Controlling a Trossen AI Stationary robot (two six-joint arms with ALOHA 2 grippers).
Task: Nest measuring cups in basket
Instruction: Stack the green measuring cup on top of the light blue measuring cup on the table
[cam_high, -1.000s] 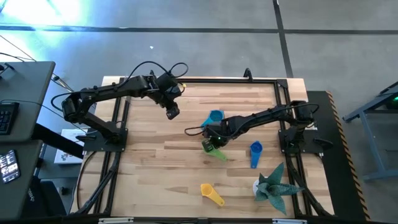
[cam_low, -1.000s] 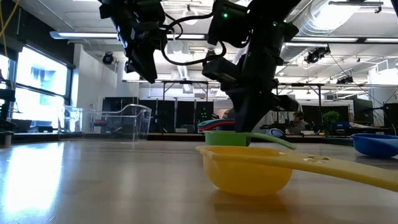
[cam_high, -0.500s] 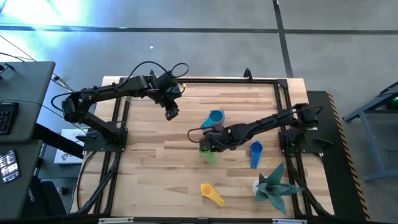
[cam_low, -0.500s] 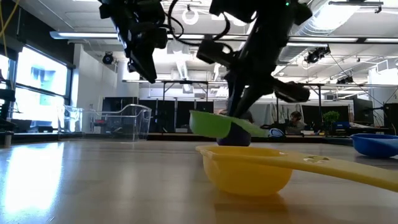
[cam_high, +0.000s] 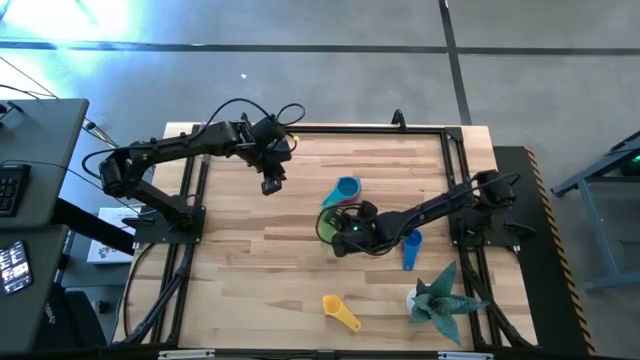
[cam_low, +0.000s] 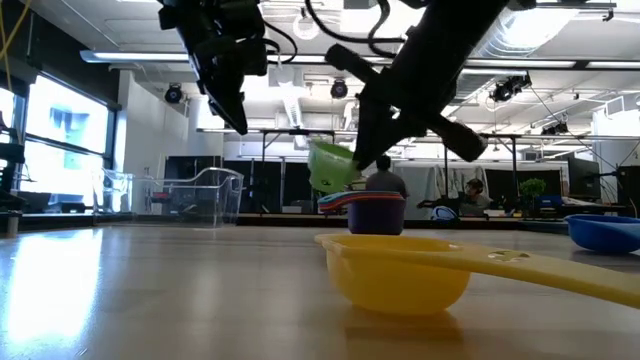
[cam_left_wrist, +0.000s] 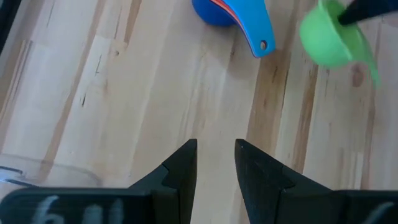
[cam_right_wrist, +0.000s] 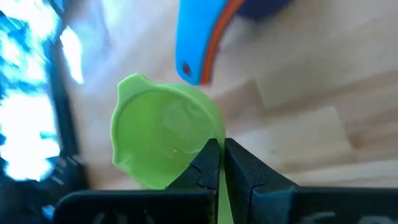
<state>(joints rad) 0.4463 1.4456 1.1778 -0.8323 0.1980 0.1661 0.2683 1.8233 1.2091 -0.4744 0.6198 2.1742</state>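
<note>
A wooden table (cam_high: 250, 250) seen from above, with two dark robot arms reaching in. The right pincer (cam_high: 340, 232) is pinched shut on the thin handle of the green measuring cup (cam_high: 328, 222), holding it lifted clear of the table near the middle. The cup is tipped on its side: in the right wrist view its open mouth faces the camera and its handle runs back between the fingers (cam_right_wrist: 208, 163). Just beside it sits a nested stack of cups (cam_high: 346, 190), light blue on top, with a handle (cam_left_wrist: 256, 32) sticking out sideways; the lower cups are mostly hidden. A dark blue cup (cam_high: 411, 247) and a yellow cup (cam_high: 339, 311) lie apart, handles raised off the wood. The left pincer (cam_high: 270, 184) hovers over bare table, fingers slightly parted, holding nothing. The clear basket (cam_low: 190, 195) shows plainly in the low view.
</note>
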